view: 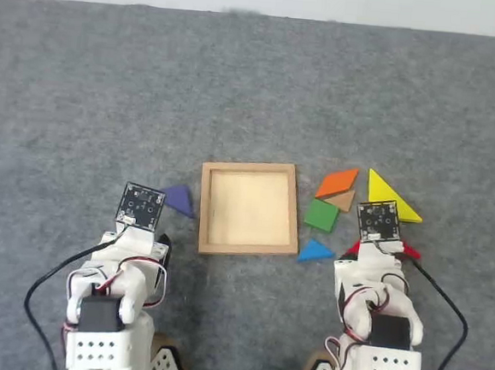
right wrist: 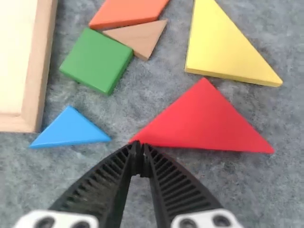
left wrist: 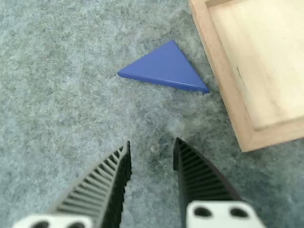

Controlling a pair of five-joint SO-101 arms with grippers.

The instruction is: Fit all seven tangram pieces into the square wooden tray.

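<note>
Here the left claw [left wrist: 151,144] is released near the dark blue triangle [left wrist: 164,69], left of the wooden tray [view: 204,207]. Right of the tray, the right claw [right wrist: 138,148] is clenched empty, tip at a corner of the red triangle [right wrist: 204,121].

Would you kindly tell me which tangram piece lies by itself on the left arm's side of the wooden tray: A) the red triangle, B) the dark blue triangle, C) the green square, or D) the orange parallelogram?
B: the dark blue triangle lies beside the wooden tray, just ahead of the left gripper, with no other piece on that side.
</note>
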